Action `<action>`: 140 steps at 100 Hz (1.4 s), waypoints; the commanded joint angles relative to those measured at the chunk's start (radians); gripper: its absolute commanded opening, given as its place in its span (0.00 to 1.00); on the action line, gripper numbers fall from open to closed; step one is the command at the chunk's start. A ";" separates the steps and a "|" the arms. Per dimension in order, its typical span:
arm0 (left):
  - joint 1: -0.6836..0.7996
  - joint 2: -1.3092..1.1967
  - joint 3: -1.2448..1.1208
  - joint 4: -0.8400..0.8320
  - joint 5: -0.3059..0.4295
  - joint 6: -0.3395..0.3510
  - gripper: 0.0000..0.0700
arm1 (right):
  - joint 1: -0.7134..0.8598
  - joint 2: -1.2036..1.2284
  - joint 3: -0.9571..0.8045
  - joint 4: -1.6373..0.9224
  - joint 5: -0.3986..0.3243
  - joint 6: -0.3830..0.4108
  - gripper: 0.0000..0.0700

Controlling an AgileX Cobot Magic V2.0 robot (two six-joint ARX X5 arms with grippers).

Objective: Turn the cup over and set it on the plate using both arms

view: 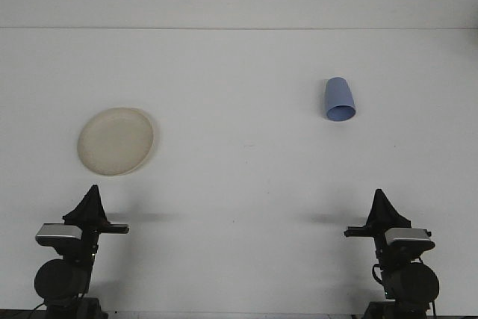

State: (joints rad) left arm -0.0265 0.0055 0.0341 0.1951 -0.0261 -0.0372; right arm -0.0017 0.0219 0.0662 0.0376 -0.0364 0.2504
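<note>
A light blue cup [339, 99] rests on the white table at the right, its wide mouth toward me and its narrow base pointing away. A cream plate [116, 140] lies flat on the left side with nothing on it. My left gripper [92, 193] sits low near the front left edge, well short of the plate, its fingers meeting in a point and holding nothing. My right gripper [380, 198] sits near the front right edge, far in front of the cup, its fingers also together and holding nothing.
The white table [239, 169] runs back to a pale wall. Only the plate and cup lie on it. Both arm bases [63, 278] stand at the front edge.
</note>
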 commanded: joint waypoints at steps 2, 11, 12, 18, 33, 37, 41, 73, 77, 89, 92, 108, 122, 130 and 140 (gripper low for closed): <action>0.001 0.000 -0.020 0.015 -0.004 0.002 0.02 | 0.000 0.038 0.078 0.006 0.012 0.065 0.00; 0.001 0.000 -0.020 0.015 -0.004 0.002 0.02 | 0.000 0.129 0.180 -0.034 0.039 0.064 0.00; 0.001 0.000 -0.020 0.015 -0.004 0.002 0.02 | 0.000 0.141 0.192 -0.038 0.041 0.062 0.00; 0.001 0.000 -0.020 0.015 -0.004 0.002 0.02 | 0.000 0.222 0.264 -0.044 0.043 0.032 0.00; 0.001 0.000 -0.020 0.015 -0.004 0.002 0.02 | 0.000 0.424 0.422 -0.044 0.037 -0.097 0.38; 0.001 0.000 -0.020 0.015 -0.004 0.002 0.02 | 0.000 0.475 0.457 -0.043 0.036 -0.122 0.60; 0.001 0.000 -0.020 0.015 -0.004 0.002 0.02 | 0.000 0.523 0.484 -0.038 0.036 -0.145 0.77; 0.001 0.000 -0.020 0.015 -0.004 0.002 0.02 | 0.000 0.924 0.536 0.172 0.025 -0.225 0.87; 0.001 0.000 -0.020 0.015 -0.004 0.002 0.02 | 0.000 0.980 0.536 0.210 0.025 -0.231 0.87; 0.001 0.000 -0.020 0.015 -0.004 0.002 0.02 | 0.000 1.154 0.536 0.343 0.026 -0.264 0.87; 0.001 -0.001 -0.020 0.015 -0.004 0.002 0.02 | 0.000 1.197 0.536 0.384 0.026 -0.273 0.87; 0.001 0.000 -0.020 0.015 -0.004 0.002 0.02 | -0.009 1.415 0.539 0.602 0.026 -0.331 0.87; 0.001 0.000 -0.020 0.015 -0.004 0.002 0.02 | -0.023 1.578 0.578 0.727 0.026 -0.361 0.87; 0.001 0.000 -0.020 0.015 -0.004 0.002 0.02 | -0.032 1.655 0.635 0.724 0.026 -0.363 0.87; 0.001 0.000 -0.020 0.015 -0.004 0.002 0.02 | -0.039 1.733 0.713 0.723 0.026 -0.363 0.87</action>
State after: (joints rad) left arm -0.0265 0.0055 0.0341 0.1951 -0.0261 -0.0372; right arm -0.0349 1.7073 0.7292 0.7452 -0.0086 -0.1009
